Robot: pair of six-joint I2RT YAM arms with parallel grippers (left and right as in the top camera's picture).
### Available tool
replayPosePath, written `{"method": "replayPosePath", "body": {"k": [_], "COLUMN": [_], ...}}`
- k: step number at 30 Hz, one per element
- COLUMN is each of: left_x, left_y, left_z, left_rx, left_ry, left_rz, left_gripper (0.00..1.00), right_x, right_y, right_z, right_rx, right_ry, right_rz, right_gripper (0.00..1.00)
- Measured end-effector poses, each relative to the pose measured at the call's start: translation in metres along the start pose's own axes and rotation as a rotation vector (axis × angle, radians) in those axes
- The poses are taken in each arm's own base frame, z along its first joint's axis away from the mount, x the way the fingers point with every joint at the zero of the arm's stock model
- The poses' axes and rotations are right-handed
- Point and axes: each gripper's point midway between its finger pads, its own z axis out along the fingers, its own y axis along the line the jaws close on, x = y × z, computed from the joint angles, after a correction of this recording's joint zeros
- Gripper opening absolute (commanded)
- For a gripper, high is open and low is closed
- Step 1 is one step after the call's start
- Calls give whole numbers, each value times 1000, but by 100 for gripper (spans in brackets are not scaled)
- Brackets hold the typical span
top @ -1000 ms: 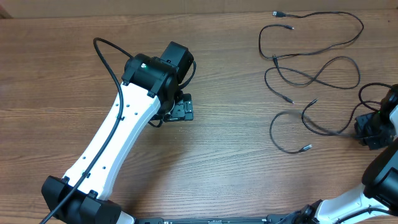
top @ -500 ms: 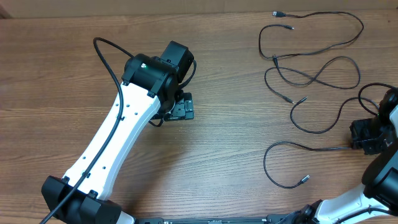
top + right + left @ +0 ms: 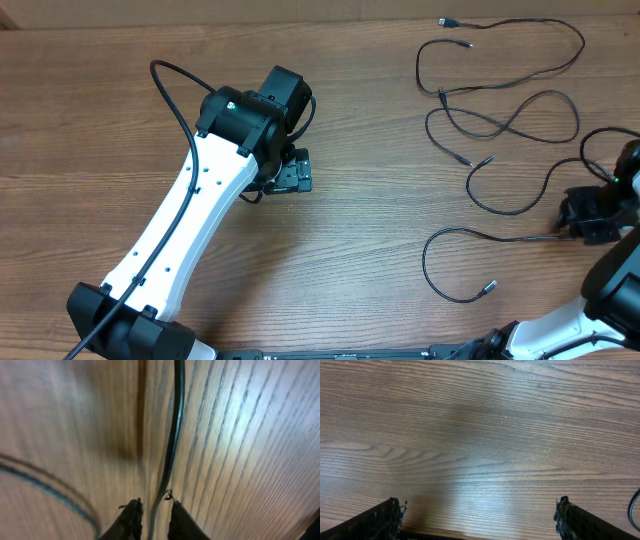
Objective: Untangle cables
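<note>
Several thin black cables (image 3: 500, 125) lie as long loose strands on the right half of the wooden table. One strand (image 3: 470, 232) loops near the front and runs right into my right gripper (image 3: 578, 222). In the right wrist view that strand (image 3: 175, 425) passes between the narrowly parted fingers of the right gripper (image 3: 152, 506), with a slim gap on each side. Another strand (image 3: 45, 487) curves at lower left. My left gripper (image 3: 480, 515) is wide open over bare wood, far left of the cables (image 3: 292, 175).
The left arm (image 3: 190, 210) lies diagonally across the left half of the table with its own thick cable. The right arm's base (image 3: 610, 290) fills the front right corner. Plug ends (image 3: 443, 21) lie at the far edge.
The right gripper has dragged one strand toward the front; its loop and plug end now lie nearer the front edge. Its jaws have parted slightly. The left arm has not moved.
</note>
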Motion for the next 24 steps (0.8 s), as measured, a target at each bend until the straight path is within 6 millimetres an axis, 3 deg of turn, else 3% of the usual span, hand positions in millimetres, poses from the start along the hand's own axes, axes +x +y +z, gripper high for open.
{"method": "replayPosePath", "body": {"k": [2,3,5,6,9,14,19,24], "left_x": [0,0,0,-1,-2,-3,-3,-2], "left_y": [0,0,0,-1,-2,-2,-2,-1], "left_z": [0,0,0,0,0,0,0,0], "left_rx": [0,0,1,2,7,9,9,6], "left_ry": [0,0,-2,-3,-10,-13,-13,-8], "left_rz": [0,0,0,0,-1,-2,-2,-1], "left_gripper": [100,100,99,99,100,100,99,100], "right_x": [-1,-3,-8,-11,-14,-1,21,24], "right_y": [2,4,12,18,36,67,92,95], "right_z": [-11,-19,-34,-42,-56,-52,-32,-12], "right_rx": [-32,-60,-126,-164,-235,-273,-225,-143], "right_ry": [-27,-51,-102,-131,-179,-201,-207,-230], "right_rz": [-3,-7,-35,-50,-106,-209,-319,-325], "right_gripper": [26,35,65,70,70,70,69,66]}}
